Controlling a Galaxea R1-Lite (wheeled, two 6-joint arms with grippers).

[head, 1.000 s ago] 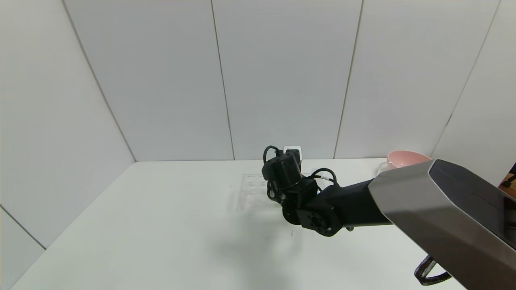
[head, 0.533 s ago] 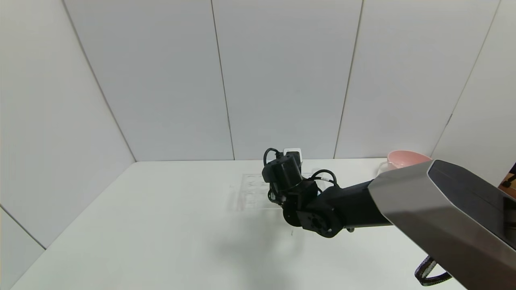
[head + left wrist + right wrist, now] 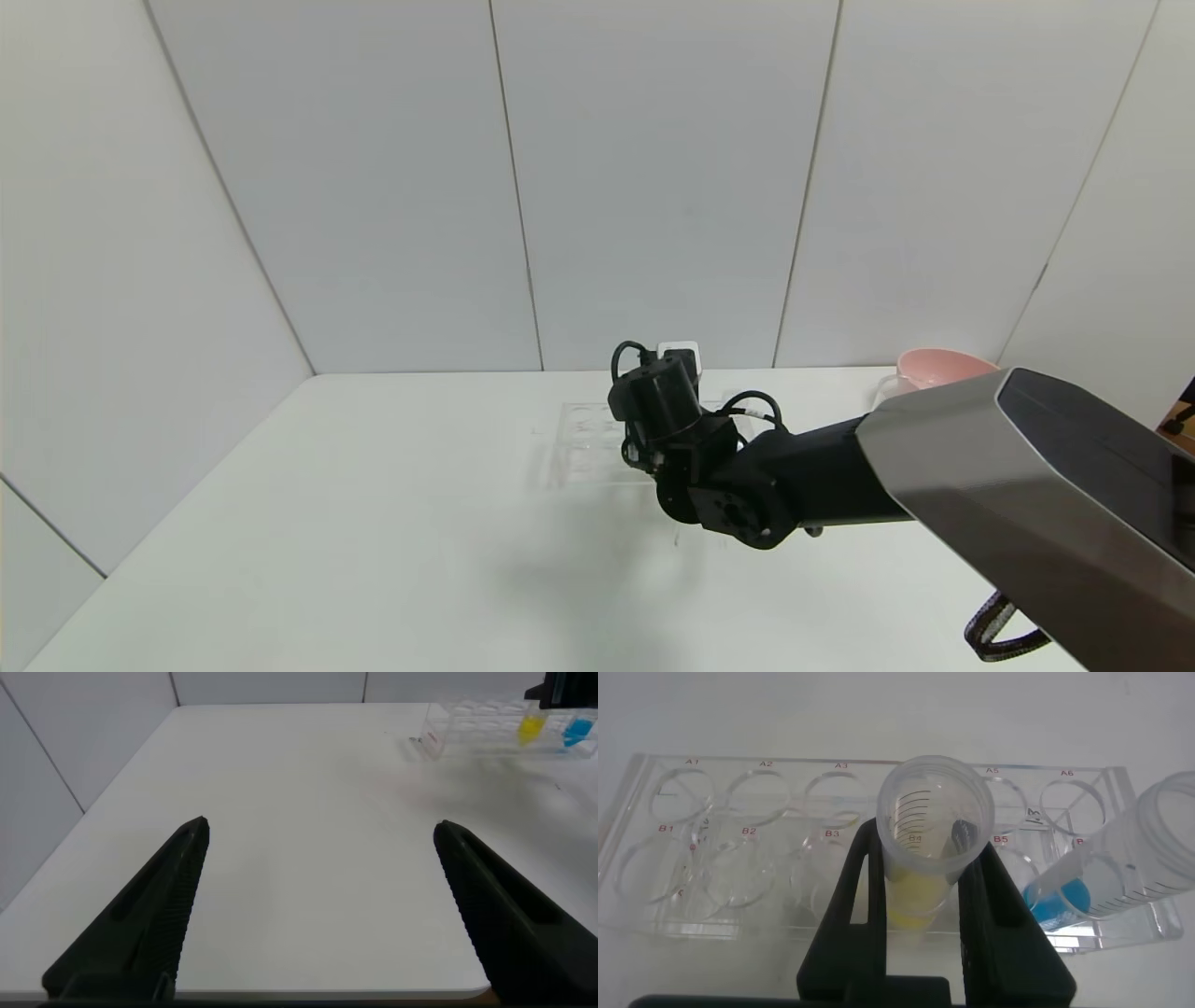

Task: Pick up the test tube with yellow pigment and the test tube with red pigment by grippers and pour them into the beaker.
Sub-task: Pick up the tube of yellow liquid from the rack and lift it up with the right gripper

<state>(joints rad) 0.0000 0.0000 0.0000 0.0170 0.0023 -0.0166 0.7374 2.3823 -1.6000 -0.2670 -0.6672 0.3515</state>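
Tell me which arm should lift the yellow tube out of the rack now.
Right. The right gripper is shut on the slim clear test tube with yellow pigment in the clear plastic tube rack. The left gripper hangs open, far from the rack.

A lab test bench, by every sign: a clear tube rack (image 3: 868, 849) with wells lettered and numbered stands on a bare white table (image 3: 373, 523), tubes of yellow and blue liquid in it. Just behind the rack, plain grey wall panels (image 3: 653, 187) box the table in.
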